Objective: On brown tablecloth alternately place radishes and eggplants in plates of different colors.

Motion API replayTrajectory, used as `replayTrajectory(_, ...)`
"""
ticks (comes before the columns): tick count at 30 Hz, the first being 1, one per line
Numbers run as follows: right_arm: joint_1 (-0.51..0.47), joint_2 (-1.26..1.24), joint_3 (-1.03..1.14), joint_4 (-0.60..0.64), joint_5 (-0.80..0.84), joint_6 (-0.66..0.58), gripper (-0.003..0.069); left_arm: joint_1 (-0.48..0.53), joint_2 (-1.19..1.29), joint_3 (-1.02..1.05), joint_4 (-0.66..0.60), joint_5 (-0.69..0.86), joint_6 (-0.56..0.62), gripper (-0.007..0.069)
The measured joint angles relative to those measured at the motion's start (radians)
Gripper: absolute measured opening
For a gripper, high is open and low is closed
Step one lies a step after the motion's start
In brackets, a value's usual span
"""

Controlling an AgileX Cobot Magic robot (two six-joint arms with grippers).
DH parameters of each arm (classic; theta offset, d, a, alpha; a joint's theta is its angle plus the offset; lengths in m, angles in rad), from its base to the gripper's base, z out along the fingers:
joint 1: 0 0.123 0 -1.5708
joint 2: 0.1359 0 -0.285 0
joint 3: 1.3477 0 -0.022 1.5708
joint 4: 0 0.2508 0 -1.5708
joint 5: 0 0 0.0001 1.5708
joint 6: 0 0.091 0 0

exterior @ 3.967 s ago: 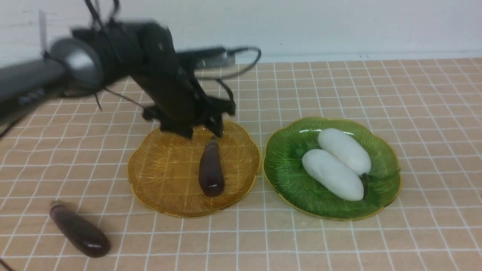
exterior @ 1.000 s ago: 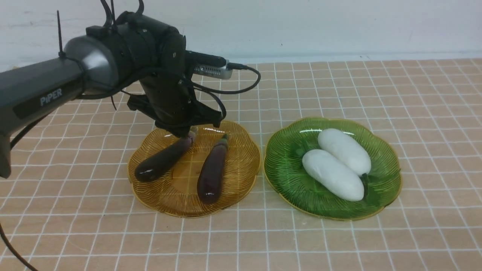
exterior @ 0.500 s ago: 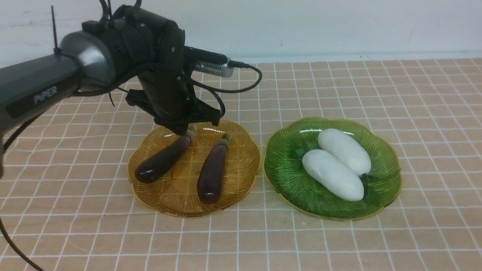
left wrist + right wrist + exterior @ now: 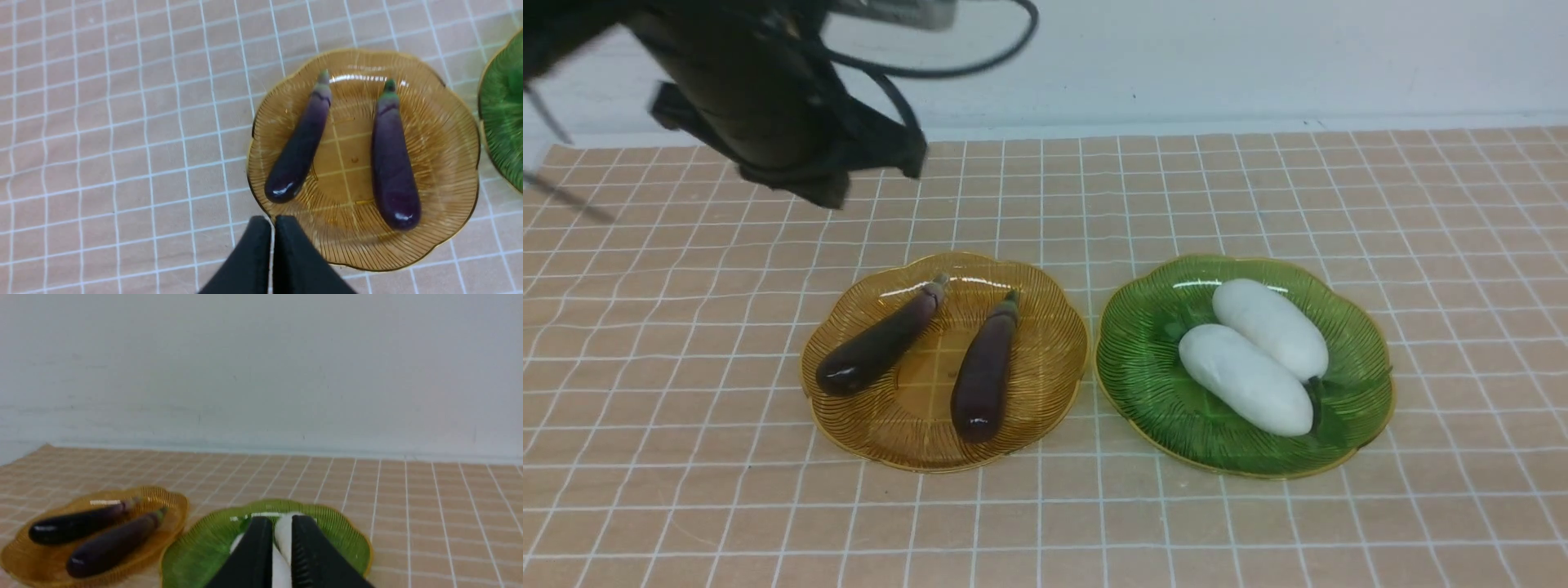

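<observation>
Two dark purple eggplants (image 4: 878, 347) (image 4: 984, 371) lie side by side on the amber plate (image 4: 907, 425), stems pointing away from me. Two white radishes (image 4: 1270, 327) (image 4: 1245, 380) lie on the green plate (image 4: 1152, 367). Both plates sit on the brown tablecloth (image 4: 1258, 204). My left gripper (image 4: 825, 188) is blurred, high above the cloth and behind-left of the amber plate. In the left wrist view it (image 4: 273, 222) is shut and empty over the plate's near rim (image 4: 441, 163). My right gripper (image 4: 282, 526) is well above the cloth, short of the green plate (image 4: 196, 547), fingers nearly together and empty.
A white wall runs along the far edge of the cloth (image 4: 1258, 65). A black cable (image 4: 980, 57) loops off the left arm's wrist. Nothing else lies on the cloth around the plates.
My left gripper has risen up and back to the left, away from the amber plate. The second eggplant, on the cloth four seconds ago, now lies free on that plate.
</observation>
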Motion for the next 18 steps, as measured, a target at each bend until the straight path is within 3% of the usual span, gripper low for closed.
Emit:
replayTrajectory(11,-0.066,0.0,0.066,0.0,0.024,0.0,0.0063,0.0,-0.227,0.028,-0.033,0.005,0.049,-0.0003)
replayTrajectory(18,-0.201,0.0,0.066,0.0,0.026,0.0,0.0063,0.0,-0.567,0.344,-0.05,0.014,0.052,-0.0003)
